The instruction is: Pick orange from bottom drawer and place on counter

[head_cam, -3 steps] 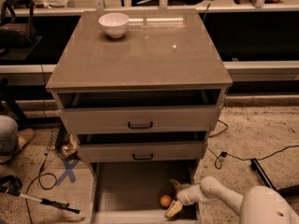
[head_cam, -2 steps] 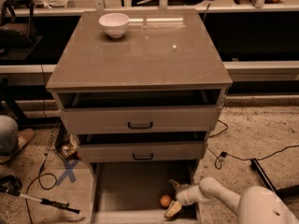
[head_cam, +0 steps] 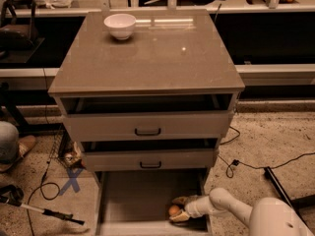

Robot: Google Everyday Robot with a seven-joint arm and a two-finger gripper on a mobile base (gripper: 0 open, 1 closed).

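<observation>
The orange (head_cam: 174, 210) lies on the floor of the open bottom drawer (head_cam: 133, 200), near its front right corner. My gripper (head_cam: 178, 208) reaches into the drawer from the right on a white arm (head_cam: 221, 205). One finger lies beyond the orange and one on its near side, so it sits between them. The counter (head_cam: 147, 58) is the glossy grey-brown top of the cabinet, well above the gripper.
A white bowl (head_cam: 120, 25) stands at the counter's back left. Two grey drawers with black handles (head_cam: 147, 131) stick out slightly above the bottom drawer. Cables (head_cam: 246, 163) and a dark bar (head_cam: 278, 181) lie on the floor to the right, tools (head_cam: 44, 211) to the left.
The gripper and arm have shifted a little to the left, closer around the orange. The orange has not moved.
</observation>
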